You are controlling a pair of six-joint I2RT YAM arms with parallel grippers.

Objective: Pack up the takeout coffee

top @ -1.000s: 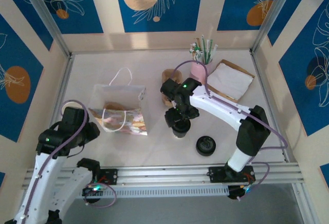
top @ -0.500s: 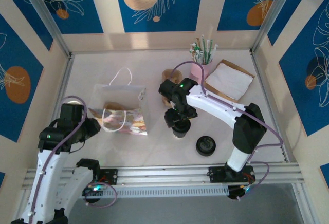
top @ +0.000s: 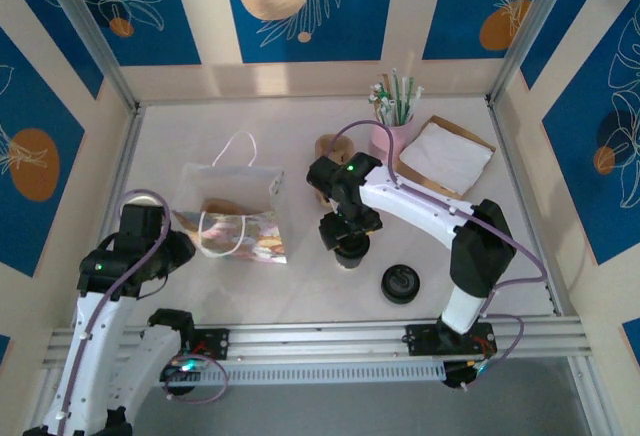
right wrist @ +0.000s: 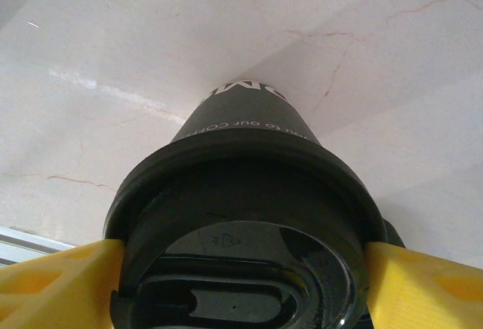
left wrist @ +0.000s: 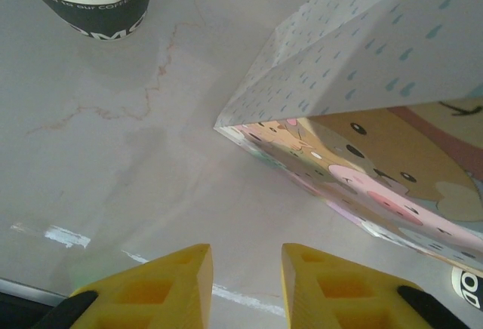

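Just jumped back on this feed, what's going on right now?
The right gripper is down on the takeout coffee, with its yellow fingers against either side of the black lid. The cup stands on the table and has not been lifted. The left gripper hangs open and empty by the printed gift bag, which sits left of the cup in the top view. The coffee is not in the bag yet.

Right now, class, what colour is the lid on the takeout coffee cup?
The lid is black; right wrist view shows it best.
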